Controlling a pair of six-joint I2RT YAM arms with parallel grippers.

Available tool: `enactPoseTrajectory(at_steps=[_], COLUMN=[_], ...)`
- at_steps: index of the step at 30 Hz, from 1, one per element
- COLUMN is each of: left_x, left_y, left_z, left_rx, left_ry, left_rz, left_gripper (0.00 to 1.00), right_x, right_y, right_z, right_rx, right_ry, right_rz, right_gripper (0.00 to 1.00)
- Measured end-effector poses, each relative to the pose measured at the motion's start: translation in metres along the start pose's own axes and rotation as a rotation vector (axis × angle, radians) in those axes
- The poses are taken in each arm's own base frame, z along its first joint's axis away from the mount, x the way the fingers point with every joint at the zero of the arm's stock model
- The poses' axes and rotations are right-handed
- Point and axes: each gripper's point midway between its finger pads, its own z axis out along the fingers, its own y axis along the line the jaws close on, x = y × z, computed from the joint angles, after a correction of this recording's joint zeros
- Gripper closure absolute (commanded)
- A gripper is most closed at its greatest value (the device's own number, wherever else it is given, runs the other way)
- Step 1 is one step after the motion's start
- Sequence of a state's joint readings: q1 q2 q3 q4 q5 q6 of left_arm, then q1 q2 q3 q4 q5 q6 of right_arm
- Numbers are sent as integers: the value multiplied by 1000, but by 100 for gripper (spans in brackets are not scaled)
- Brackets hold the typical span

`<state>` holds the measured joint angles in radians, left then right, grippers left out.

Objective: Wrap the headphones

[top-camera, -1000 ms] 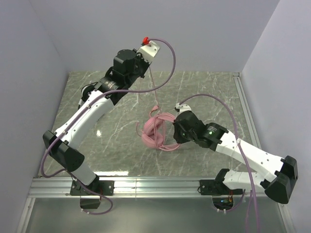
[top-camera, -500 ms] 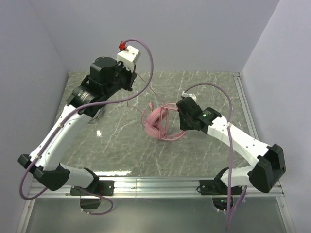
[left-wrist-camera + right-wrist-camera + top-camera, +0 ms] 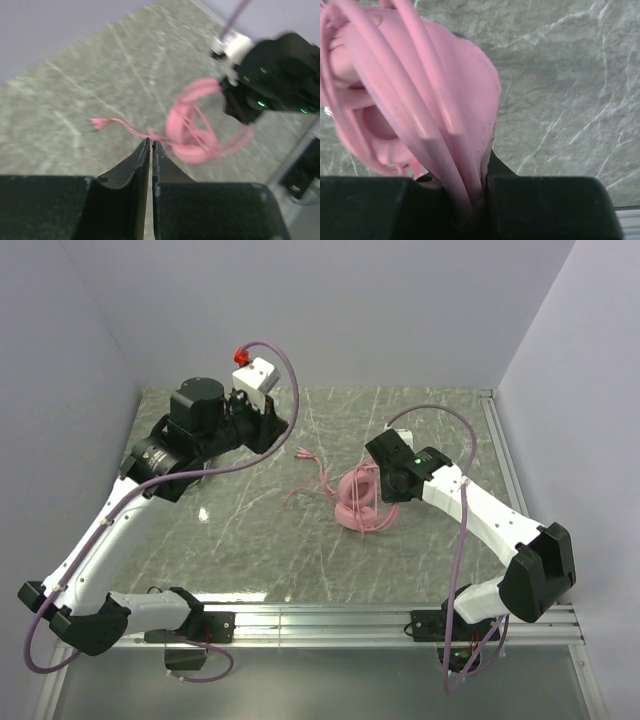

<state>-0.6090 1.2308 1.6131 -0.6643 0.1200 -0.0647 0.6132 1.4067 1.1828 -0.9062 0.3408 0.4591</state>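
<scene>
The pink headphones point(image 3: 358, 502) sit near the middle of the grey-green marbled surface point(image 3: 250, 540), a little toward its right edge. In the top view they show as a bundle of pink loops, with thin strands of the pink cable point(image 3: 315, 475) around them.

The right hand point(image 3: 385, 485) is at the right side of that bundle. Its wrist view shows the fingers closed on the headset - a pink band and two or three cable strands run down into the narrow gap between the jaws, and the rounded pink body fills the upper left of the view. The grip is tight on a thin part, with the jaws narrow.

The loose end of the cable trails away from the bundle toward the far left corner and ends in a small plug point(image 3: 300, 452) lying on the surface.

The left hand point(image 3: 151, 145) is above the far left part of the surface, beyond the plug, and points back toward the headset. Its jaws are pressed almost together, with only a thin slit between them. In its own blurred view the cable passes just past the fingertips - whether it touches them cannot be told.
</scene>
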Motion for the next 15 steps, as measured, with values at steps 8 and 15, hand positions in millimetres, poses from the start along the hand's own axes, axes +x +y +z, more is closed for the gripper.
enactPoseTrajectory(at_steps=[8, 15], left_x=[56, 134], left_y=[-27, -23], left_z=[25, 51], left_rx=[150, 130], left_ry=[88, 167], left_rz=[-137, -224], left_gripper=[77, 60], right_x=[-13, -12], right_y=[3, 0], right_z=[-2, -4], right_rx=[0, 11], right_ry=[-22, -18], right_rz=[10, 1], right_gripper=[100, 100])
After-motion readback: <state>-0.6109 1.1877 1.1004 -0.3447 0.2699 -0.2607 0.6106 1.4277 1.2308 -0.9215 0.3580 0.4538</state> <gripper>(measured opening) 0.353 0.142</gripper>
